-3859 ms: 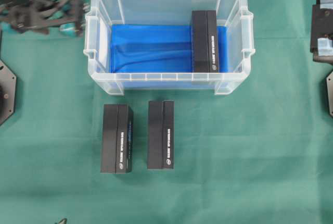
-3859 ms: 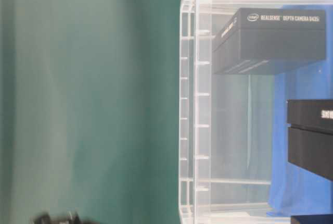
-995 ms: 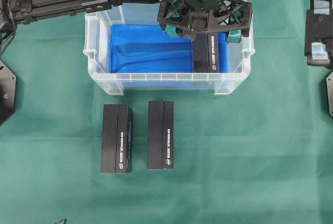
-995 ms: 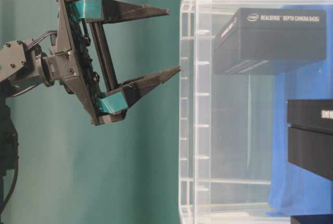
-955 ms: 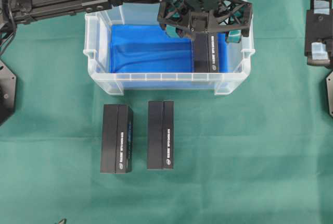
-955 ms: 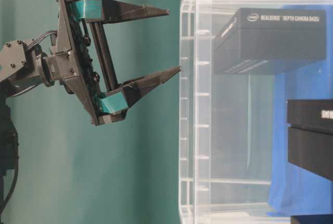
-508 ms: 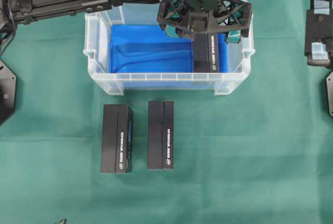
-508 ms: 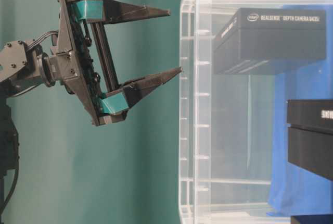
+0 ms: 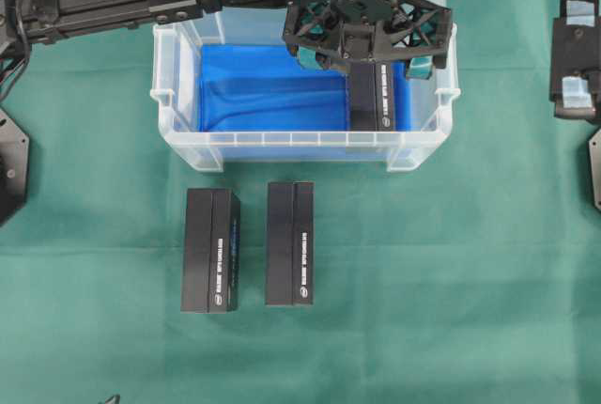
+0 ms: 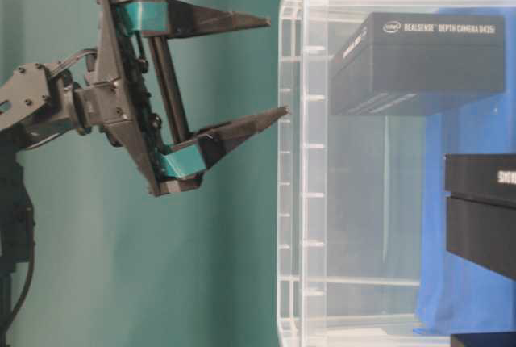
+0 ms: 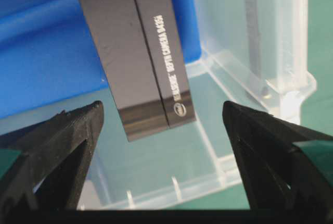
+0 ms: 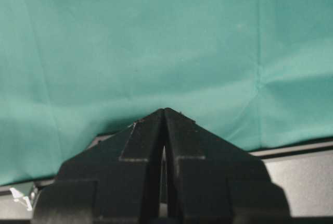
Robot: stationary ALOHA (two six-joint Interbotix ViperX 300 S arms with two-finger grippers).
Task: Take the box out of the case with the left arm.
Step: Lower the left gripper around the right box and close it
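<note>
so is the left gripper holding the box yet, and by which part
Nothing is held. The left gripper hangs open above the box in the case, its fingers clear of it.

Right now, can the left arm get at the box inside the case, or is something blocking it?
Probably yes. The left tool hangs open above the box in the case, one finger to each side of it in the wrist view, with nothing between them.
</note>
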